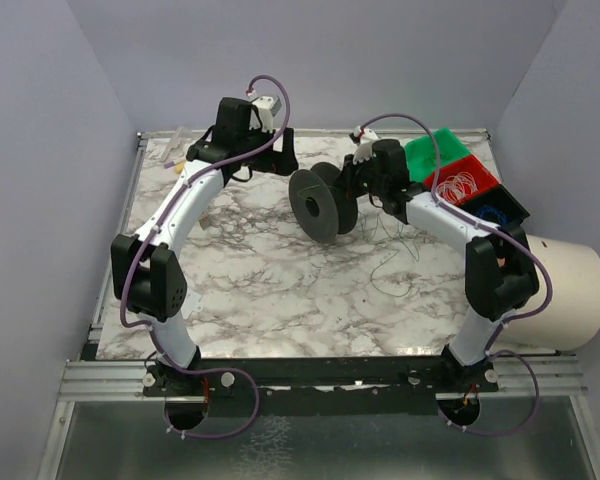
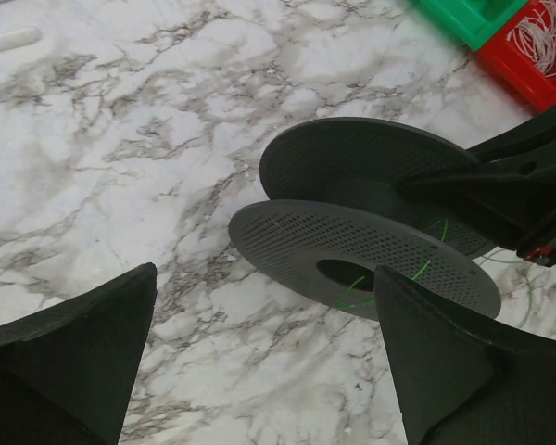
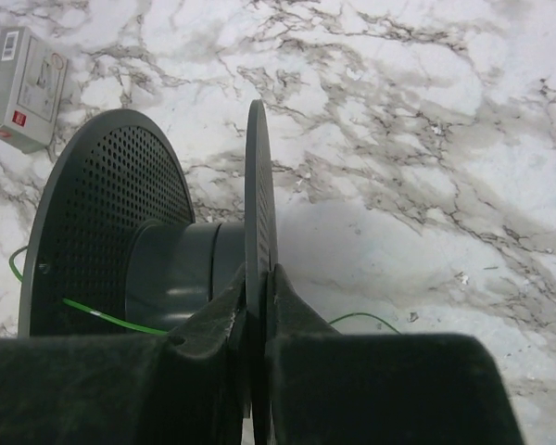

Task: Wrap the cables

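Note:
A black spool (image 1: 320, 203) stands on its rims mid-table, and my right gripper (image 1: 352, 185) is shut on the edge of its right flange (image 3: 258, 185). In the right wrist view the gripper (image 3: 258, 278) pinches that flange from both sides. A thin green cable (image 3: 102, 318) runs across the spool's hub and shows through the flange hole (image 2: 352, 297). A loose hair-thin strand (image 1: 388, 255) trails on the marble below the spool. Whitish coiled cables (image 1: 458, 183) lie in the red bin. My left gripper (image 1: 278, 152) hangs open left of the spool, and its view (image 2: 265, 278) shows marble and part of the spool between the jaws.
At the back right stand a green bin (image 1: 435, 152), a red bin (image 1: 480, 172) and a black bin (image 1: 495, 212). A white cylinder (image 1: 570, 290) sits off the table's right edge. A small white box (image 3: 23, 88) lies beyond the spool.

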